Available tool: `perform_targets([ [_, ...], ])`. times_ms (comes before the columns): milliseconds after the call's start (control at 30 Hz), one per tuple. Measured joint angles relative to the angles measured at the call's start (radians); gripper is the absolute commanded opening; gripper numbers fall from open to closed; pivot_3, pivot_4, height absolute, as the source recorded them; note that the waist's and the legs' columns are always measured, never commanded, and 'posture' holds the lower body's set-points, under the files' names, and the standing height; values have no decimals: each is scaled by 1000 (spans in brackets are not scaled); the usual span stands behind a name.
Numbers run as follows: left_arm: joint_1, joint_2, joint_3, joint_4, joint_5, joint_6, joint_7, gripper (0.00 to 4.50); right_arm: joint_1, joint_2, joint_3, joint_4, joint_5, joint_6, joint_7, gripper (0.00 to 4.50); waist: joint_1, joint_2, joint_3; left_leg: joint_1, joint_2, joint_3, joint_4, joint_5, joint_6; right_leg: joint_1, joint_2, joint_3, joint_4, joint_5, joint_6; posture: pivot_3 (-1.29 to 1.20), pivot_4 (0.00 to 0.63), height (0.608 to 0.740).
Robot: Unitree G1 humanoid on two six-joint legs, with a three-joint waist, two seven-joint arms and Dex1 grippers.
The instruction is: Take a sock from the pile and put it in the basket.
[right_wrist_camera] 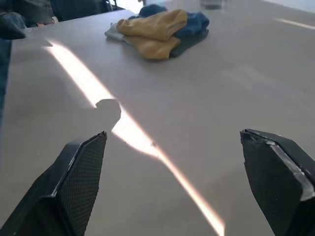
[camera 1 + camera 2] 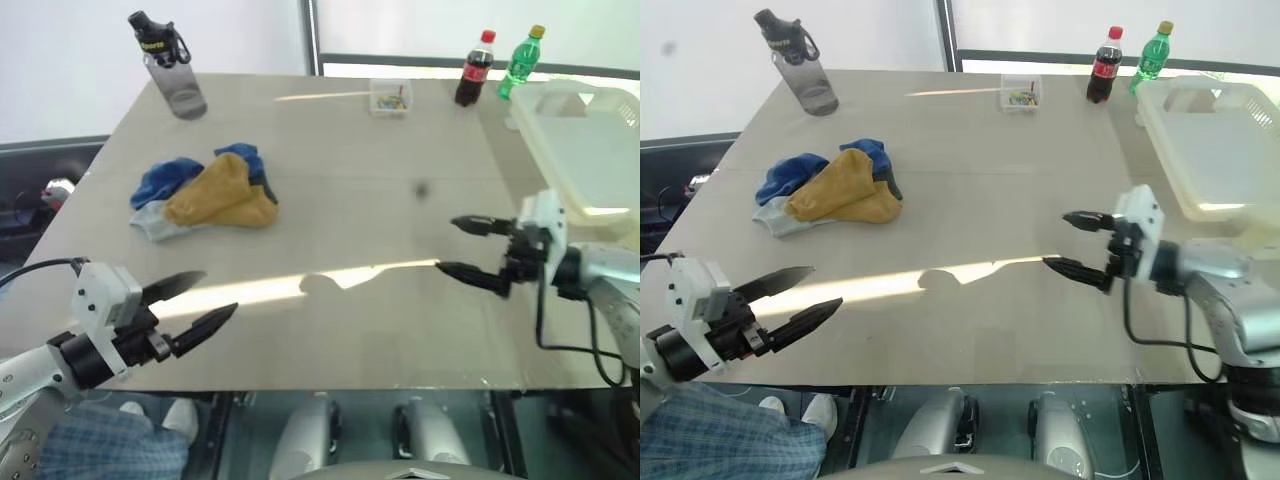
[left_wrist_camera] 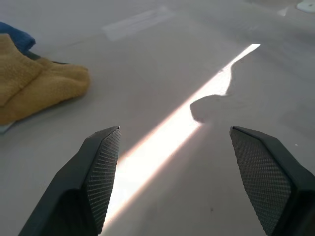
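Lying at the left centre of the frame on the pale grey counter (image 2: 330, 150), the loose pile of blue, mustard yellow and light grey ankle socks (image 2: 208, 195) is untouched. At far right sits the large translucent-white plastic basket (image 2: 590, 140). Both the left hand (image 2: 200, 305) and right hand (image 2: 458, 247) hover spread wide and empty.

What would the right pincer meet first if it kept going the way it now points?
Probably the sock pile: the open right pincer points across bare table toward it, though it may be aimed slightly short.
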Motion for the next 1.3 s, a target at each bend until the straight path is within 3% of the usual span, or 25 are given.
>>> perform_targets([
  [167, -9, -10, 22, 17, 3, -3, 27, 3795, -103, 136, 155, 41, -37, 0, -24, 4475, 5, 0, 0, -1, -1, -1, -1, 0, 0, 0, -1, -1, -2, 0, 0, 0, 150, 740],
  [267, -8, -16, 25, 17, 17, -6, 56, 3795, -133, 170, 181, 61, -43, -2, -24, 4475, 2, 0, 0, -1, -1, -1, -1, 0, 0, 0, -1, -1, -3, 0, 0, 0, 150, 740],
  [600, -21, -58, 53, 14, 24, -9, 136, 3795, -156, 188, 207, 107, -65, -19, 7, 4475, -1, 0, 0, 0, -1, -1, -4, 0, 0, -1, -1, -1, -3, 0, 0, 0, 150, 740],
  [800, -114, -58, -42, 50, 65, -11, 194, 3795, -154, 172, 204, 106, -68, -23, 6, 4475, -6, 0, 0, 0, -2, -1, -5, 0, 0, -1, -1, -1, -3, 1, 0, 0, 150, 740],
  [1100, -454, -73, -235, 299, 230, 43, 408, 3795, -119, 133, 153, 44, -46, -1, -21, 4475, -3, -1, -1, -1, -2, -1, -7, 1, -1, -2, 0, -1, -3, 1, 0, 0, 150, 740],
  [1300, -567, -98, -309, 400, 272, 47, 450, 3795, -96, 112, 129, 13, -41, 0, -43, 4475, -4, -2, -1, -1, -2, 0, -9, 1, -1, -2, 1, 0, -4, 1, 0, 0, 150, 740],
])
